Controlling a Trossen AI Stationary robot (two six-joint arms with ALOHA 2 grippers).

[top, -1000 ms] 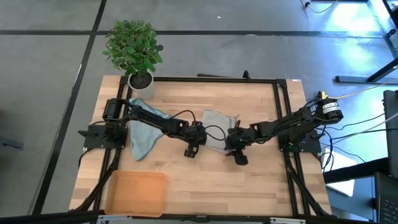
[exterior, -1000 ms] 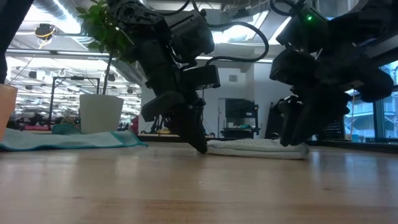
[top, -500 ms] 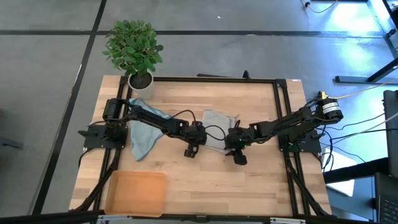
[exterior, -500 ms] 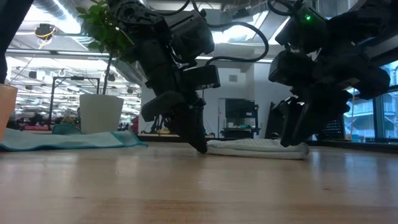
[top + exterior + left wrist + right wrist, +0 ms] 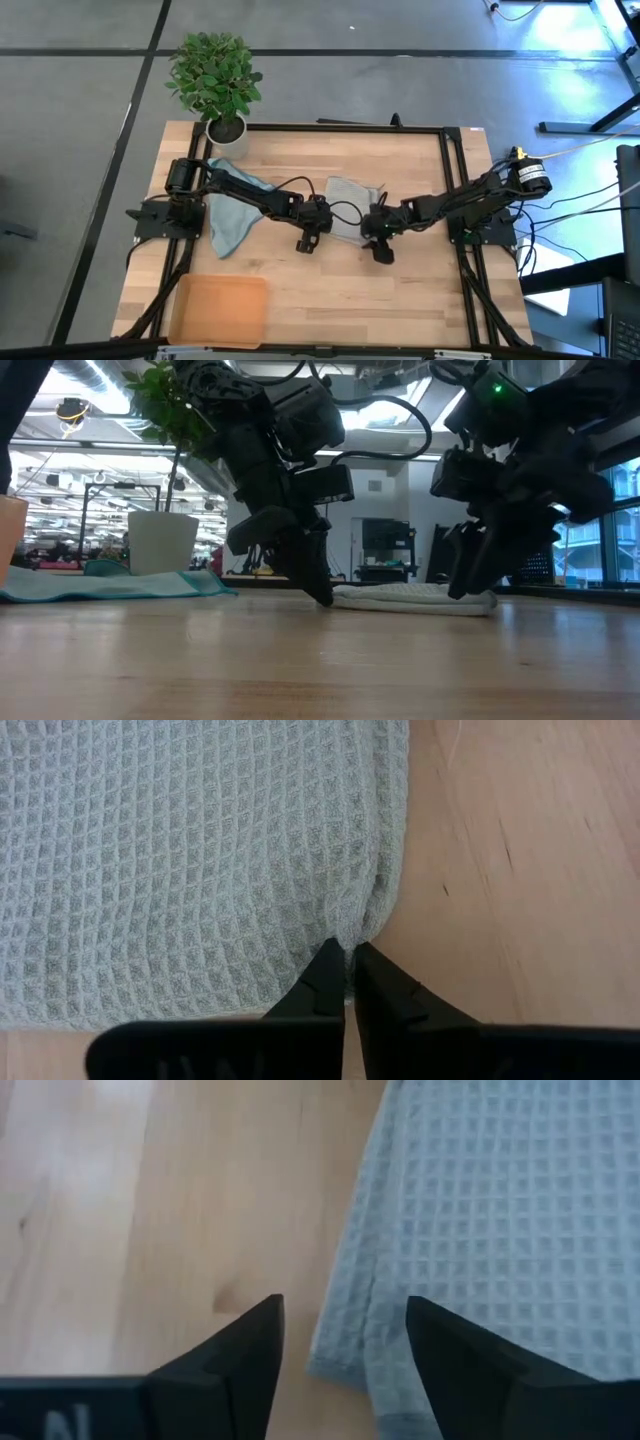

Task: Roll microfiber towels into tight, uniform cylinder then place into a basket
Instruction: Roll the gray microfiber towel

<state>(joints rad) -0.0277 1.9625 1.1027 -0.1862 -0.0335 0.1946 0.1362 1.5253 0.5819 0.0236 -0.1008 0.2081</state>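
Observation:
A pale grey-green waffle towel (image 5: 350, 200) lies flat on the table's middle; it also shows in the low view (image 5: 415, 596). My left gripper (image 5: 348, 982) is shut on its edge by the near-left corner. My right gripper (image 5: 345, 1342) is open, and its fingers stand on either side of the towel's near-right corner (image 5: 342, 1362). A light blue towel (image 5: 230, 215) lies spread at the left, partly under my left arm. The orange-tan basket (image 5: 220, 308) sits at the near left. My left gripper pinches the grey towel's edge (image 5: 345, 942) close to a corner between its two fingertips. The fingers come slanting down from the table's left. The cloth puckers a little at the tips. The towel lies flat on the table.
A white pot with a green plant (image 5: 225, 128) stands at the far left corner. Black frame rails (image 5: 455, 180) run along the table's edges. Bare wood (image 5: 400, 300) lies between the grey towel and the near edge.
My right gripper has shifted a little toward the table's left, closer over the grey towel's near-right corner. My left gripper and both towels have kept still.

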